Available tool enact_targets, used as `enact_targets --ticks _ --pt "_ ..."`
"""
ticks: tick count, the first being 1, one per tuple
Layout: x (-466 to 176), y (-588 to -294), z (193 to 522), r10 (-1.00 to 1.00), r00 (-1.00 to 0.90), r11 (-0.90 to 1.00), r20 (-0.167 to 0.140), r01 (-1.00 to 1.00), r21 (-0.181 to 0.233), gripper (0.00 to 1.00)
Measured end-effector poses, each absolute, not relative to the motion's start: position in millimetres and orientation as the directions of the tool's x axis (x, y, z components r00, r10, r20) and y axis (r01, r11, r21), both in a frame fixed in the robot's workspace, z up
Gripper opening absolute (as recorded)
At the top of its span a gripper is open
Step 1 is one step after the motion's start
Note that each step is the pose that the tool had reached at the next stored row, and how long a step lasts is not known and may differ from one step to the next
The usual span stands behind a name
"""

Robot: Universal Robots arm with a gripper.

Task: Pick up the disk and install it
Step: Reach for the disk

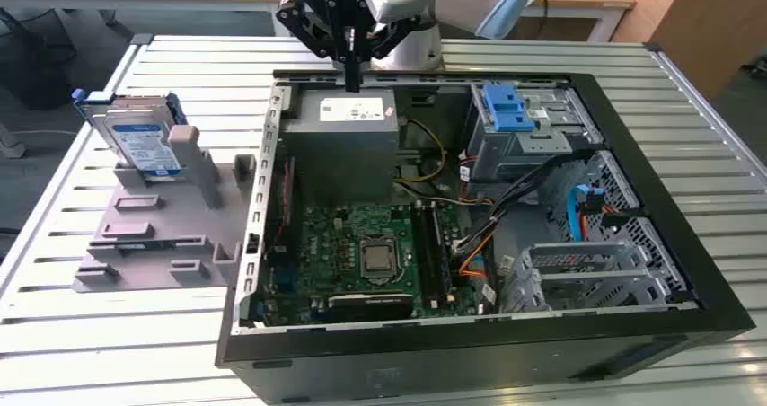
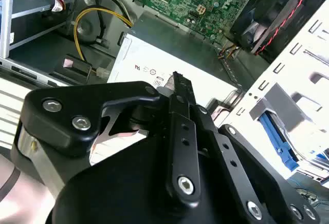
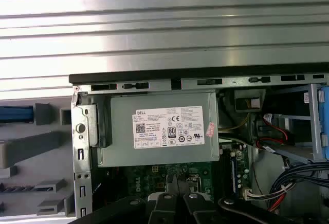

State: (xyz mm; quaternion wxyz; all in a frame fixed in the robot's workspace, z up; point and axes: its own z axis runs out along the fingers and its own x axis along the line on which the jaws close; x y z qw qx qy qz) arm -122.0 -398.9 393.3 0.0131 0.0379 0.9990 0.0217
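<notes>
The disk, silver with a blue-and-white label and a blue frame, stands upright in a grey holder on the table, at the exterior view's left. Its blue edge also shows in the first wrist view. My gripper hangs over the back edge of the open computer case, just above the grey power supply box. Its fingers are shut together with nothing between them. The gripper is well apart from the disk, to that view's right of it.
Inside the case lie a green motherboard, cables, and a metal drive cage with a blue latch at the back right. The slatted metal table surrounds the case. The holder's slots stand beside the case's left wall.
</notes>
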Motion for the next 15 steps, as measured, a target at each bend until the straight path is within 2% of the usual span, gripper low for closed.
enact_targets --ticks 15 --pt "-125.7 -398.9 393.3 0.076 -0.997 0.996 -0.024 0.075 0.044 0.11"
